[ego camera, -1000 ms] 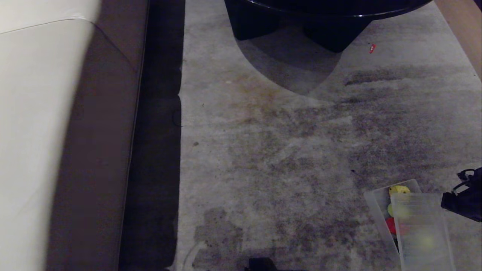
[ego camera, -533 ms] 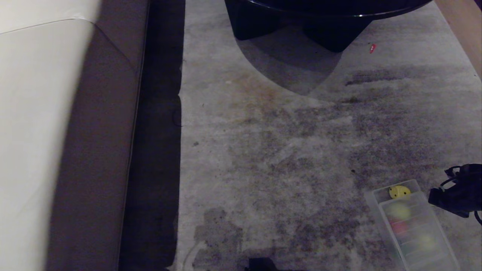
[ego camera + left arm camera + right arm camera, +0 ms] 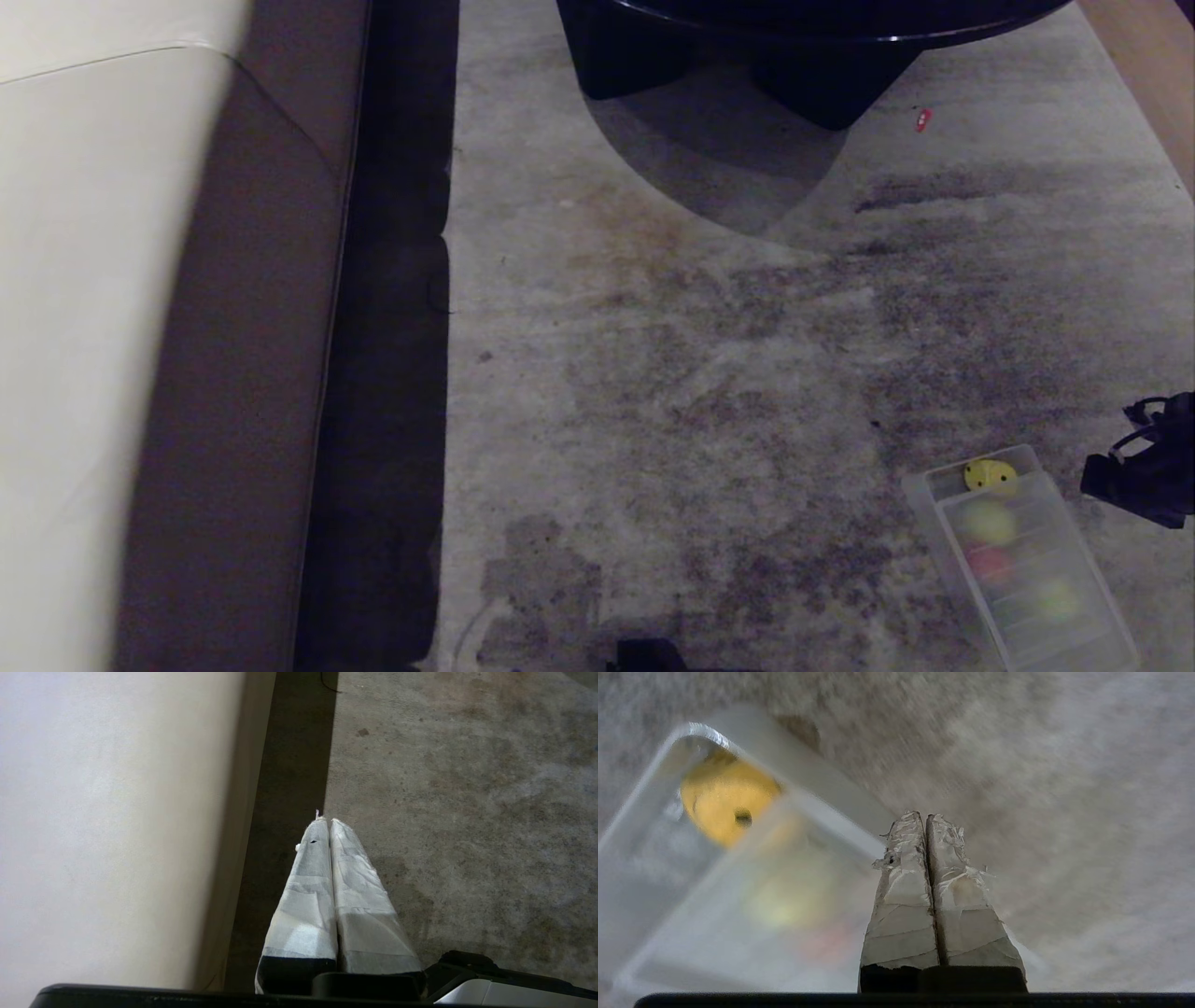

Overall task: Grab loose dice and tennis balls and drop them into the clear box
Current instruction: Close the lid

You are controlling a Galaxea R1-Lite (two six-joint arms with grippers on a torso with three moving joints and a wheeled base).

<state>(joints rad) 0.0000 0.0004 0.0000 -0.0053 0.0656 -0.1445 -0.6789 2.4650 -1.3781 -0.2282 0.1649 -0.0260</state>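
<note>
Right gripper (image 3: 926, 819) clenched empty, hanging beside box (image 3: 920, 490); lid (image 3: 1036, 569) sitting askew, risking getting knocked off.

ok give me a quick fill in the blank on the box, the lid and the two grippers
1. The ribbed translucent lid lies on the clear plastic box, leaving a ____ die uncovered at the far end.
2. The right gripper's taped fingers are ____.
3. The left gripper hangs over the dark strip between the carpet and the ____ sofa.

Missing: yellow; shut; cream
</note>
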